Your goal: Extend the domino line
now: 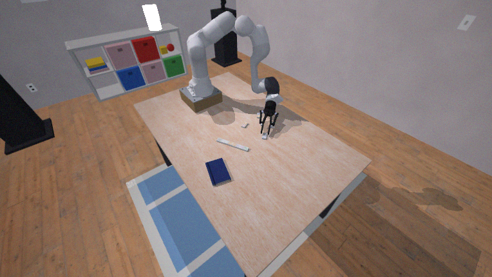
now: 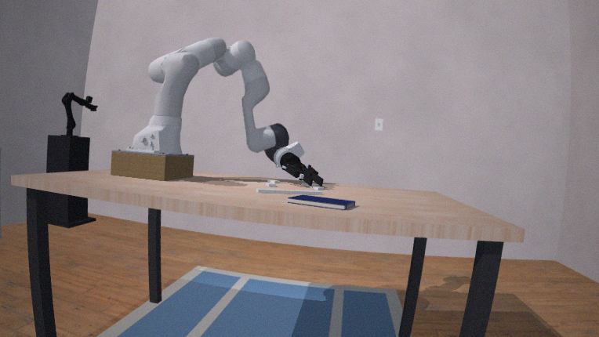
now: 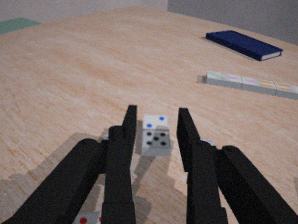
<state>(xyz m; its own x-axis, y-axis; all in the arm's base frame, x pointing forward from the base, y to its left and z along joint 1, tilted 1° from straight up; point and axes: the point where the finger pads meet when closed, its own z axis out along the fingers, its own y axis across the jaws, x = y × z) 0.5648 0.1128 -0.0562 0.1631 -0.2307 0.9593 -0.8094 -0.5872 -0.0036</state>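
The line of dominoes (image 1: 232,144) lies flat at the table's middle; it also shows in the wrist view (image 3: 249,84). My gripper (image 1: 266,132) is tilted low over the table, right of the line. Its fingers stand a little apart (image 3: 156,123). A face-up domino (image 3: 154,135) with blue pips on one half and black pips on the other lies on the table between the fingertips, with a small gap on each side. Another loose domino (image 1: 245,125) lies left of the gripper.
A dark blue book (image 1: 217,171) lies flat in front of the line. The arm's base block (image 1: 200,98) stands at the table's far end. The table's right edge is near the gripper.
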